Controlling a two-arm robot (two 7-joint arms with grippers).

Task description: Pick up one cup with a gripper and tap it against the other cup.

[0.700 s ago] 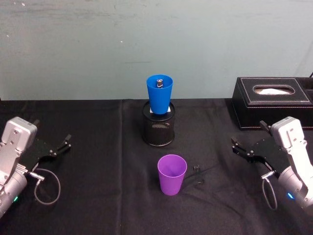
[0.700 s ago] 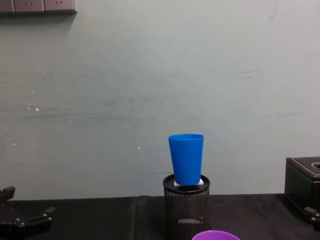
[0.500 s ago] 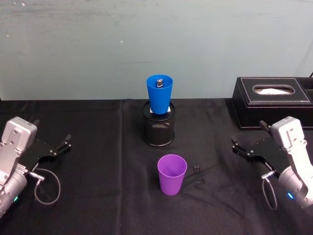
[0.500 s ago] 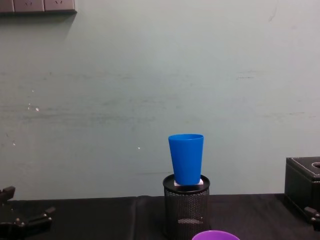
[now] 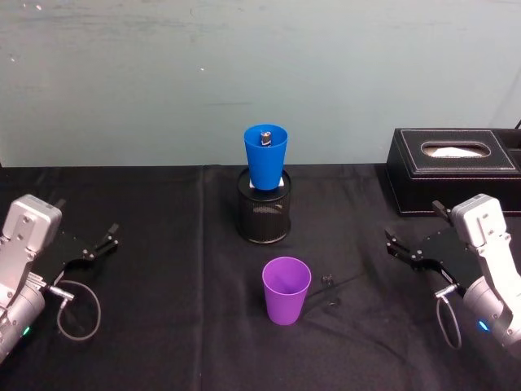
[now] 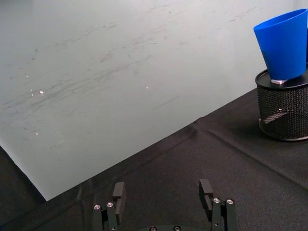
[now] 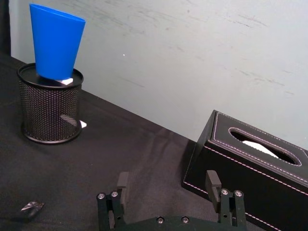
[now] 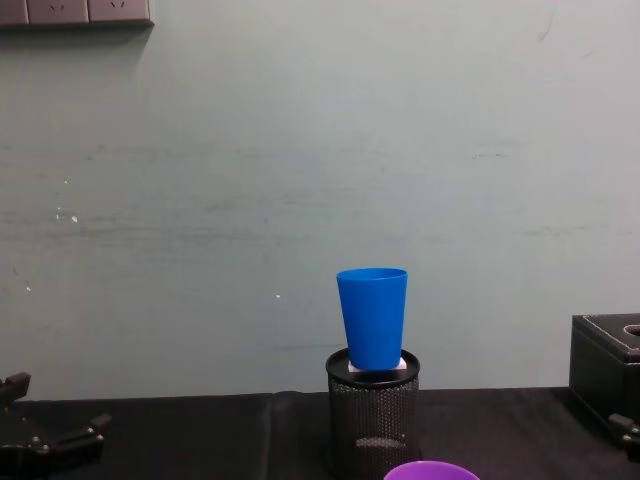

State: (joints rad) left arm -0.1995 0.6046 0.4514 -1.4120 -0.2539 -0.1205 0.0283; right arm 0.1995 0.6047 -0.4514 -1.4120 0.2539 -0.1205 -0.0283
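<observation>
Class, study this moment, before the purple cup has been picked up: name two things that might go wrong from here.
1. The blue cup perches on top of the mesh pen holder, so a firm tap would likely topple it.
2. The purple cup stands free on the table. The open right hand, if it comes in sideways, may push the cup over before closing.

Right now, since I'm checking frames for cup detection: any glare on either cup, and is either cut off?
Head view: even light, no glare on the purple cup or blue cup, both whole. Chest view: the bottom edge cuts off the purple cup below its rim. Wrist views: blue cup evenly lit.
</observation>
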